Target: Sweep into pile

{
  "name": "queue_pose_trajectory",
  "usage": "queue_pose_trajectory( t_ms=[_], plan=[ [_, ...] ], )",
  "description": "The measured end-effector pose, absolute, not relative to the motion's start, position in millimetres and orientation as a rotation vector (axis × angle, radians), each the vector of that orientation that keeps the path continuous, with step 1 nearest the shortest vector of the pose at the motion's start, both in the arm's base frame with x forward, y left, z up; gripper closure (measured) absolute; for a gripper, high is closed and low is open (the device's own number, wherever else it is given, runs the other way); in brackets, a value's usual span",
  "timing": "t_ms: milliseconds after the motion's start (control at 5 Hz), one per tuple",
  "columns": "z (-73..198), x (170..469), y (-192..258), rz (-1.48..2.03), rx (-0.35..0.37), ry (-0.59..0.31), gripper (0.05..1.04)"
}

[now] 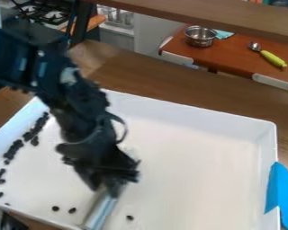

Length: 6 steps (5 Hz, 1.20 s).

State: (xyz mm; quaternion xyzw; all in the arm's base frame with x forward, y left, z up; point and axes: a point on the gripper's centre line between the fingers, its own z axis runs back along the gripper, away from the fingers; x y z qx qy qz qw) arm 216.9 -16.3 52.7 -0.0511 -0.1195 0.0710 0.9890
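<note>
- Hand [111,187] is closed on silver tool [101,211], at 7 o'clock.
- Dark pieces [17,144] make uneven line inside white tray [200,175], 8 to 9 o'clock; three others lie between 6 and 7.

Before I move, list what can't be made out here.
Camera view:
- Tool: lower end cut off by the bottom edge.
- Tray: some floor hidden by the arm; near side cut off by the bottom edge.
- Black bits: exact count, too small and clumped.
- Hand: its grip, blurred.
</note>
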Motion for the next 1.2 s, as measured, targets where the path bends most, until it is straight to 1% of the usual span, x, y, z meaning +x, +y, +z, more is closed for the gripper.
queue_pose_trajectory(
  t_ms=[200,400,600,800,1000,1200],
  plan=[
    [50.4,215.2,-10.9,0.134,-0.089,-0.236,0.745],
    [71.5,219.9,-21.7,0.166,-0.137,-0.199,0.745],
    [100.0,247.0,-56.3,0.202,-0.186,-0.216,0.745],
    [105.1,266.8,-90.0,0.217,-0.2,-0.207,0.745],
    [90.2,272.7,-115.9,0.216,-0.18,-0.192,0.745],
    [72.6,268.7,-124.9,0.181,-0.14,-0.209,0.745]
  ],
)
